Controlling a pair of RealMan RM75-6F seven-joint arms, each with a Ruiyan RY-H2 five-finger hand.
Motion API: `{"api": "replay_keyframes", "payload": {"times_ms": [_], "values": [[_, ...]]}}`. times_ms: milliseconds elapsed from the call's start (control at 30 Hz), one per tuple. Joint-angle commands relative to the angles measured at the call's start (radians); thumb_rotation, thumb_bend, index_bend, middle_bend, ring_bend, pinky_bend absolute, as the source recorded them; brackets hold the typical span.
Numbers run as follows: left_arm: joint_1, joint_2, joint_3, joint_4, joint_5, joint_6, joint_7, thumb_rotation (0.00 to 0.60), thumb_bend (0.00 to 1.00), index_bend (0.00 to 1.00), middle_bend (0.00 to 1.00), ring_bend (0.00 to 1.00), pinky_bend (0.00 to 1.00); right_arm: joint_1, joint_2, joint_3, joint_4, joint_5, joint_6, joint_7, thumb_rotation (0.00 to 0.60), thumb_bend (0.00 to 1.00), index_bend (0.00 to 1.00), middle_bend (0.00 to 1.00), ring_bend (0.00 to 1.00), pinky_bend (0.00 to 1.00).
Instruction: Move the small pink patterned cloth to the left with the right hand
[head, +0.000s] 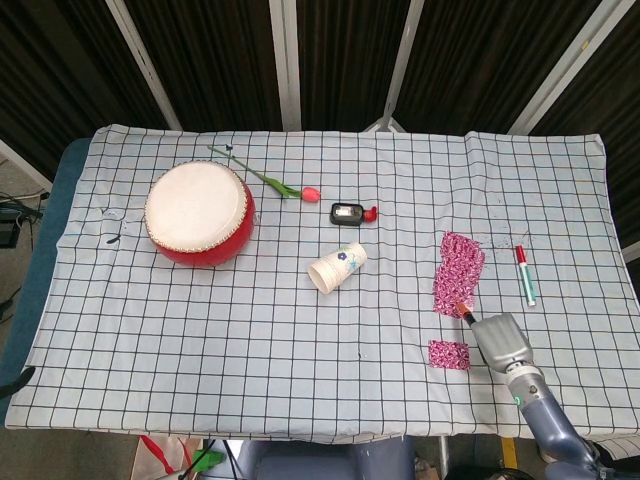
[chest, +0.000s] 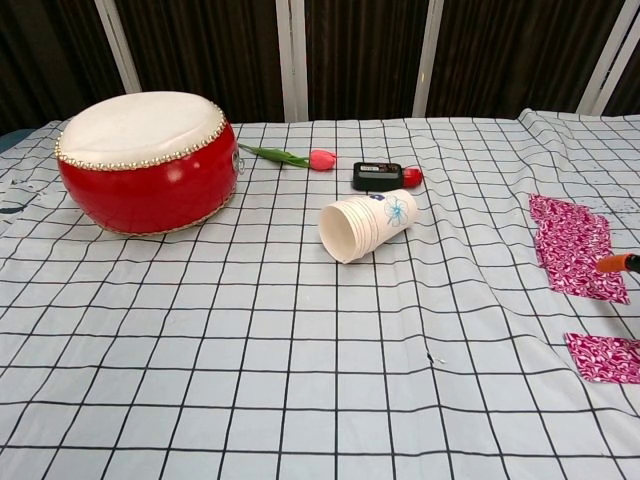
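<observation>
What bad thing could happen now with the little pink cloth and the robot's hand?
The right hand is beside the small pink patterned cloth, not on it, so the cloth may simply stay where it lies. Its orange fingertip points at the larger pink patterned cloth, so it could drag that one instead, or bunch up the checked tablecloth.

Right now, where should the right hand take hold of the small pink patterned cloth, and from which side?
The small pink patterned cloth lies flat, offering no raised edge. Probably best to come down from above and press or pinch its right edge, nearest the right hand, which hovers just right of it, then drag left.
</observation>
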Motion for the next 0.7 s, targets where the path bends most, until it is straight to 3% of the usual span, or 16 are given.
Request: {"api": "replay_keyframes", "payload": {"times_ms": [33,700], "values": [[0.000,-0.001,0.000,0.000,-0.001,0.000,0.002,0.600,0.25,0.15,0.03,0.00,0.02,0.018,-0.011,0.004,0.019,0.028,-0.017,-0.007,0.600,0.70,0.08,0.85,0.82,0.62],[-0.006,-0.005,-0.004,0.001,-0.014,-0.010,0.014,0.600,0.25,0.15,0.03,0.00,0.02,0.070,-0.063,-0.031,0.047,0.081,-0.025,-0.032,0.600,0.70,0.10,0.85,0.82,0.62]]}}
